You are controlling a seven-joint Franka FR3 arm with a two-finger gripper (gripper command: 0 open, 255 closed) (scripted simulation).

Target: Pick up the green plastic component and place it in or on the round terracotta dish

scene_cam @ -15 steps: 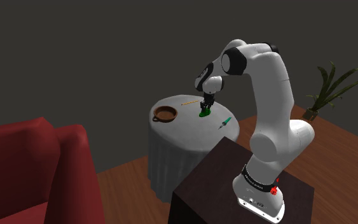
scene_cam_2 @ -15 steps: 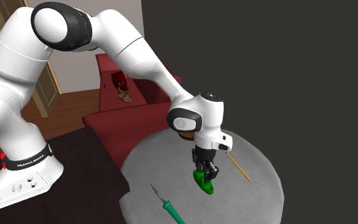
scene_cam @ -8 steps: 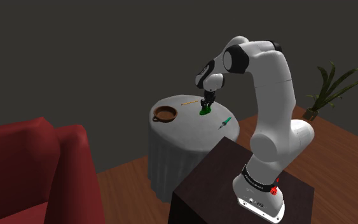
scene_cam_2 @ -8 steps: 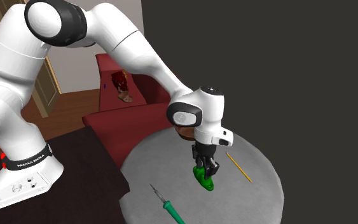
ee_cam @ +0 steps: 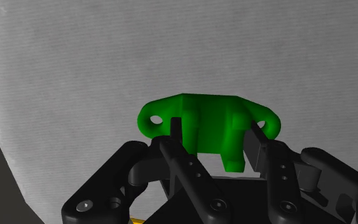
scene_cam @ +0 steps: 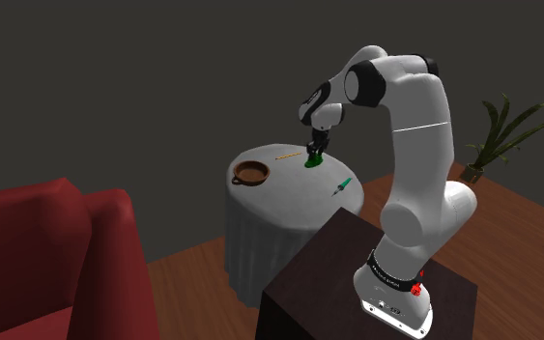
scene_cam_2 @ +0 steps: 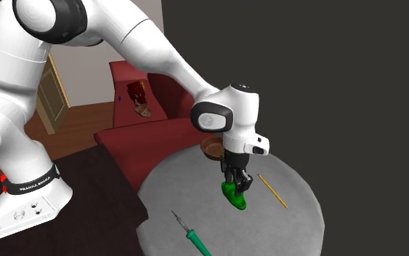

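A round grey-draped table (scene_cam: 289, 195) carries a brown dish (scene_cam: 250, 174), a yellow pencil (scene_cam: 288, 155) and a green-handled screwdriver (scene_cam: 341, 186).

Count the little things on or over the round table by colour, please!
Green: 2, the part in the claw and the screwdriver
Yellow: 1, the pencil
Brown: 1, the dish
Total: 4
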